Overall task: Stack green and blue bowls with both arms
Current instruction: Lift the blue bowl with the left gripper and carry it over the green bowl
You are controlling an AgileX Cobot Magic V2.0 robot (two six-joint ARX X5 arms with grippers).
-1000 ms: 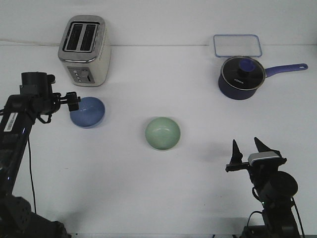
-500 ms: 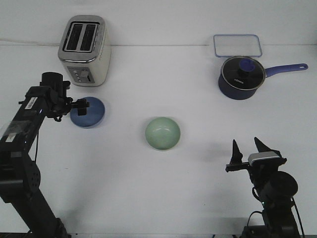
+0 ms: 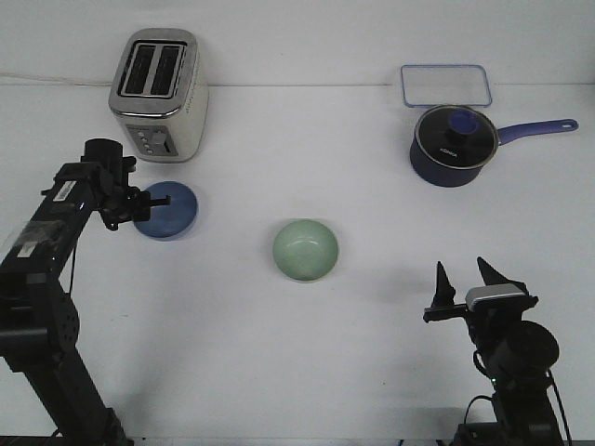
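My left arm reaches in from the left edge of the white table (image 3: 279, 353), and my left end effector (image 3: 136, 204) sits at the left rim of the blue bowl (image 3: 167, 210). From the front view the fingers overlap that rim, but I cannot tell how far apart they are or whether they are pinching the bowl's wall. The blue bowl rests on the table just in front of the silver toaster (image 3: 157, 93), which stands near the back left with its two slots facing up.

Toward the middle of the table, the green bowl (image 3: 305, 250) stands upright and alone, well apart from the blue bowl and to its right, a little nearer to me. Nothing touches it.

At the back right, a clear rectangular container with a blue rim (image 3: 445, 85) lies flat. Just in front of it is a dark blue saucepan (image 3: 453, 145) with a glass lid on top, its handle pointing to the right.

At the lower right, my right end effector (image 3: 465, 279) points nearly level, toward the back of the table, on its folded arm, its two dark fingers spread wide with a clear gap between them and nothing held. It is well apart from the green bowl and from the saucepan.
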